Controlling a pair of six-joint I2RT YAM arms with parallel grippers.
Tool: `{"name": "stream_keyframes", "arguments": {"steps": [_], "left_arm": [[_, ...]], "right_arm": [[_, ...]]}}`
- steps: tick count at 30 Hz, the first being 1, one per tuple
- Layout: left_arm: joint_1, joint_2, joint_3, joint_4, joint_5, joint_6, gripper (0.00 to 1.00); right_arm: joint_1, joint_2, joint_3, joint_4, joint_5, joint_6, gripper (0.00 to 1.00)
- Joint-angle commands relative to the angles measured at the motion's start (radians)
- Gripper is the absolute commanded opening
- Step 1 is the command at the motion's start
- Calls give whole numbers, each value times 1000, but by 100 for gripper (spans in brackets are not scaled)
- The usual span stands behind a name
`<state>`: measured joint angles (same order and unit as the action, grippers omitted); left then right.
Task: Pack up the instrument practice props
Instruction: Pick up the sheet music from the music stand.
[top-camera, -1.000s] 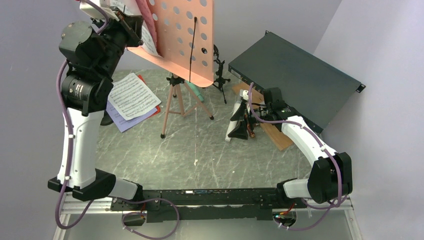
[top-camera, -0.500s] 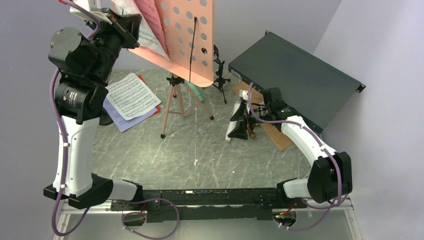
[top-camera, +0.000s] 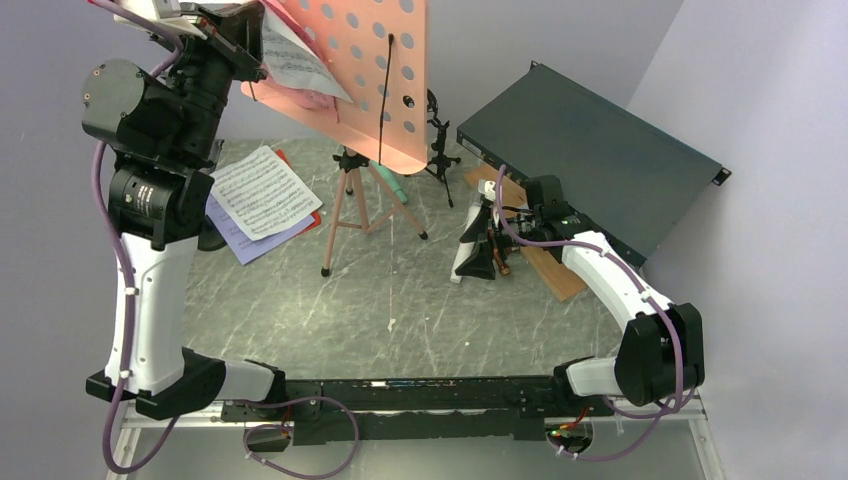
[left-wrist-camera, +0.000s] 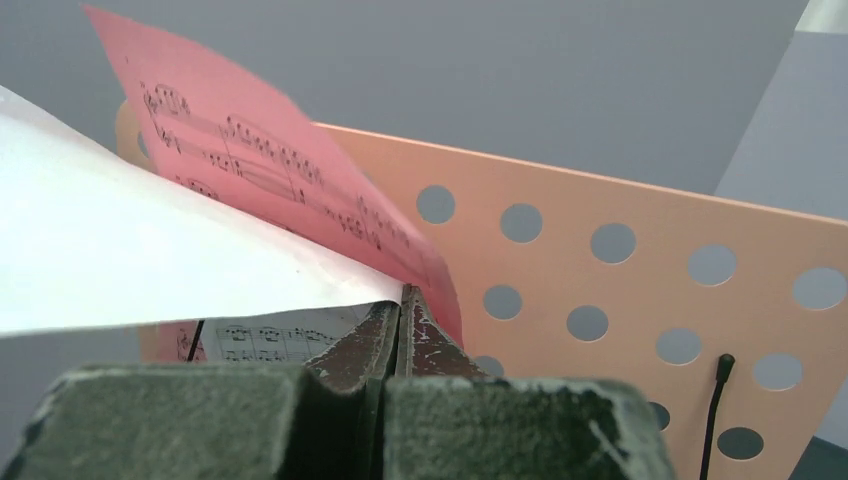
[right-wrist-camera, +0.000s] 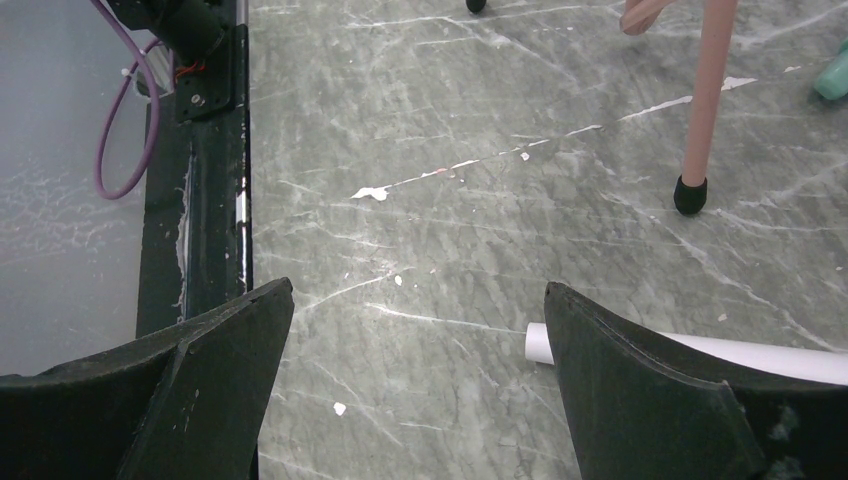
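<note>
The pink perforated music tripod (top-camera: 372, 80) stands at the back of the table on its legs (right-wrist-camera: 705, 100). High at the stand's left edge, my left gripper (top-camera: 255, 35) is shut on the corner of a white sheet-music page (left-wrist-camera: 150, 260), with a red one (left-wrist-camera: 300, 190) behind it. More white (top-camera: 262, 190), lavender (top-camera: 232, 242) and red pages lie on the table below. A green microphone (top-camera: 396, 186) lies behind the tripod, and a black microphone mount (top-camera: 437, 135) stands near it. My right gripper (right-wrist-camera: 418, 288) hangs open low over the table, with a white microphone (right-wrist-camera: 770, 358) beside its right finger.
A large dark green metal box (top-camera: 590, 150) sits at the back right against the wall. A flat wooden board (top-camera: 548, 268) lies in front of it, under my right wrist. The black mounting rail (right-wrist-camera: 195, 200) runs along the near table edge.
My left arm has risen and swung left, drawing the pinched page up off the stand, so the white page now fans out face-on. The right arm has not moved.
</note>
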<state>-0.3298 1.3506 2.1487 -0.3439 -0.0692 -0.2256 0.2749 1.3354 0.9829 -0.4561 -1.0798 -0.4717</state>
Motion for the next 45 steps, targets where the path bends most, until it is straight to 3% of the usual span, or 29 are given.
{"name": "stream_keyframes", "arguments": {"steps": [1,13,31,45], "left_arm": [[-3,-21,21,103,-11,28,0],[-3,58,184,135,73,-4,0],[-3,-55,132,115,144,-137,0],[-3,-295,-155,-181,158,-238,0]], "right_arm": [[-5,15,34,-18,-30,-27,99],[-4,13,36,-25,-31,-32,99],[-3,21,36,-25,-29,-33,99],[-3,61,70,-115,-8,-114,99]]}}
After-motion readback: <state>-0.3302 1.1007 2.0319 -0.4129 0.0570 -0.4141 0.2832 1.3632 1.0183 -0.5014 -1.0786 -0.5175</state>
